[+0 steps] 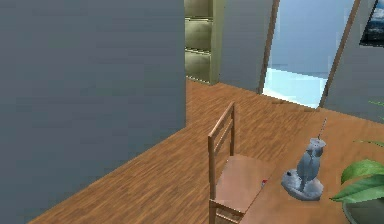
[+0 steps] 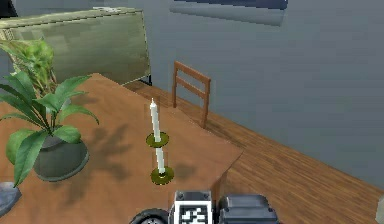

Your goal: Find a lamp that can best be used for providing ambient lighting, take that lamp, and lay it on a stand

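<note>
No object with a lamp's shape stands out. My gripper (image 2: 156, 216) pokes up at the arm side view's bottom edge, left of a white marked square (image 2: 195, 212), over the near edge of a wooden table (image 2: 110, 105). Its far end is cut off, so I cannot tell whether it holds anything. Just beyond it stand two white candles in small green holders (image 2: 156, 140). On the same table, at the forward view's lower right, stands a grey figurine (image 1: 306, 172).
A potted green plant (image 2: 45, 130) sits on the table's left part. A wooden chair (image 1: 235, 165) is tucked at the table's end. A grey wall (image 1: 90, 100) fills the forward view's left; past it are shelves (image 1: 200, 40) and a bright doorway (image 1: 300, 60). Wood floor lies between.
</note>
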